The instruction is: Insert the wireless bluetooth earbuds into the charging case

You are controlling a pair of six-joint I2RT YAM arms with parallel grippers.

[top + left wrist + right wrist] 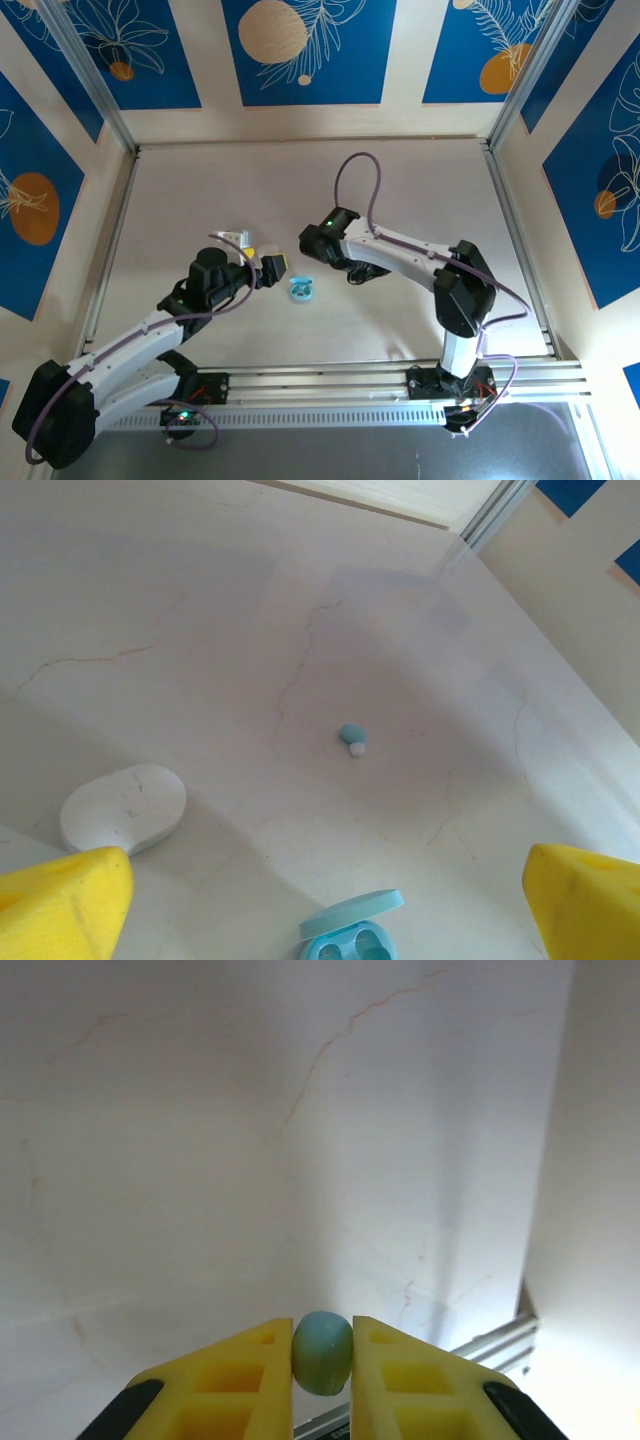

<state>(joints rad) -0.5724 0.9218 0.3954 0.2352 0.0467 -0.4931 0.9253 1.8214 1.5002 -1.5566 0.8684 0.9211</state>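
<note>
R fingers (255, 1375): yellow, clamped on a pale blue earbud (322, 1352). Bud sits right btw the two tips, pinched from both sides, held above the bench (180, 1140). Behind it in R wrist view: pale marbled bench top, a metal rail (500, 1345) at the edge, white side wall (600, 1160) to the right.

L fingers (65, 905): yellow too, spread wide apart, hovering over the bench. L wrist view, low in frame btw the two tips: blue case (345, 935), lid flipped open, two wells showing. Can't tell if wells are filled, frame edge cuts them off. White case (123, 808): oval, lid shut, lying flat on bench just beside one L finger, apart from blue case. Further out, mid-bench: loose blue bud (351, 733) w/ a white ear tip, lying on bench, well apart from both cases.

Top view: blue case (301, 290) open on bench approx centre, btw the two arms. L fingers (273, 264) just left of it & a bit further back. L arm (150, 335) comes in from near-left corner. R arm (400, 255) stretches leftward across bench. Its wrist end (322, 232), w/ a green light on, sits just beyond the blue case, near L fingers, not touching them.
</note>
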